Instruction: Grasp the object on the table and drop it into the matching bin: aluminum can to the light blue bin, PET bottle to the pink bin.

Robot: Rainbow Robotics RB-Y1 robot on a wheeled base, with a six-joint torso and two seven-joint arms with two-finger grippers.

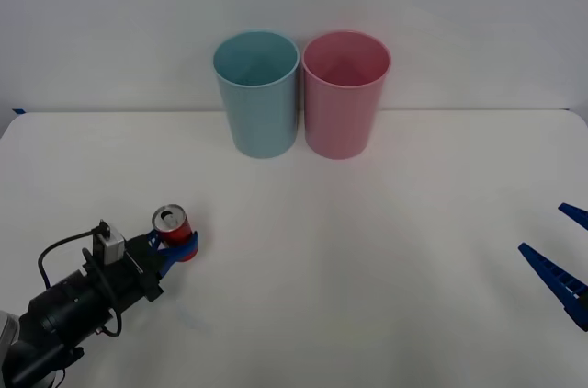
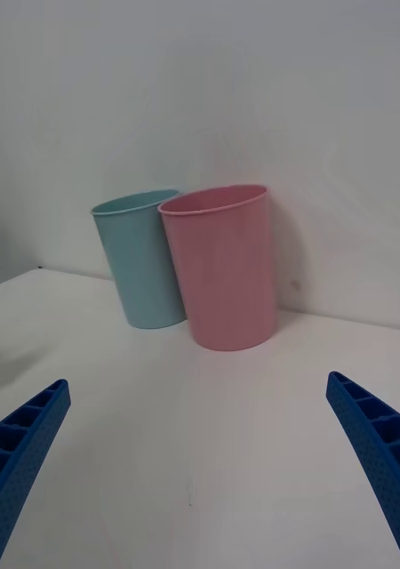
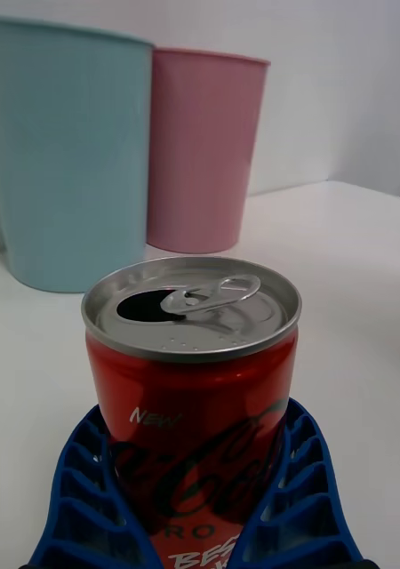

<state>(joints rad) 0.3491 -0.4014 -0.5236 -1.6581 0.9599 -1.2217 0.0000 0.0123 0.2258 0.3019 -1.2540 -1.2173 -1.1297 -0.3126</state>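
Note:
The aluminum can (image 1: 171, 226), small and red with an opened silver top, is held upright above the near left of the white table (image 1: 367, 250). My left gripper (image 1: 180, 245) is shut on its lower body. In the left wrist view the blue fingers (image 3: 80, 484) bend around the can (image 3: 193, 373). The light blue bin (image 1: 257, 94) and the pink bin (image 1: 345, 94) stand side by side at the back centre, well beyond the can, the blue one on the left. My right gripper (image 1: 562, 245) hovers open at the right edge, holding nothing.
The two bins touch or nearly touch, close to the white wall behind the table. The right wrist view has the pink bin (image 2: 222, 267) in front of the light blue bin (image 2: 142, 262), with bare white tabletop between them and the right gripper (image 2: 200, 471).

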